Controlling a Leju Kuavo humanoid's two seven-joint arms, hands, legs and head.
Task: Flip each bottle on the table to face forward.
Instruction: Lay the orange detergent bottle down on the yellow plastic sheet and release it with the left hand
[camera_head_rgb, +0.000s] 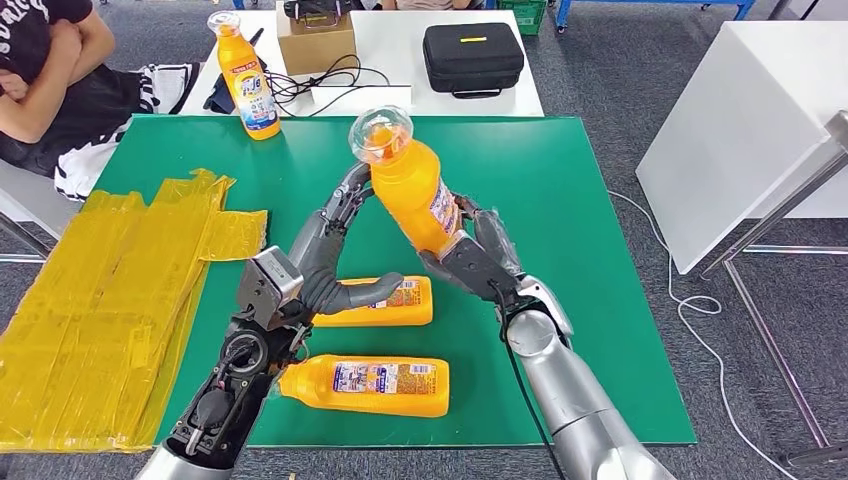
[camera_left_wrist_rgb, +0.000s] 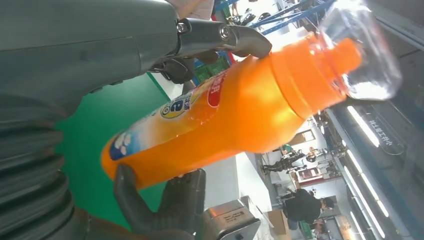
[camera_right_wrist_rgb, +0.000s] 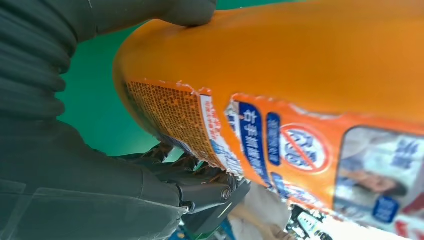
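The right hand (camera_right_wrist_rgb: 100, 165) grips an orange bottle (camera_right_wrist_rgb: 300, 65), its thumb (camera_right_wrist_rgb: 165, 10) pressed on one side and its dark fingers (camera_right_wrist_rgb: 200, 187) curled under the labelled side. A green table (camera_right_wrist_rgb: 95, 110) lies beyond the hand.

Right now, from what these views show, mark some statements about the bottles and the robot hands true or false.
1. The right robot hand grips the lower body of a raised orange bottle. True.
2. The raised bottle has a solid black cap. False: its cap is clear plastic.
3. Two orange bottles lie on their sides on the green mat, one nearer the robot and one behind it. True.
4. The upright bottle at the mat's far edge has tipped over. False: it stands upright.
5. The left robot hand rests flat on the yellow plastic sheet. False: it is up at the raised bottle, fingers against its side.
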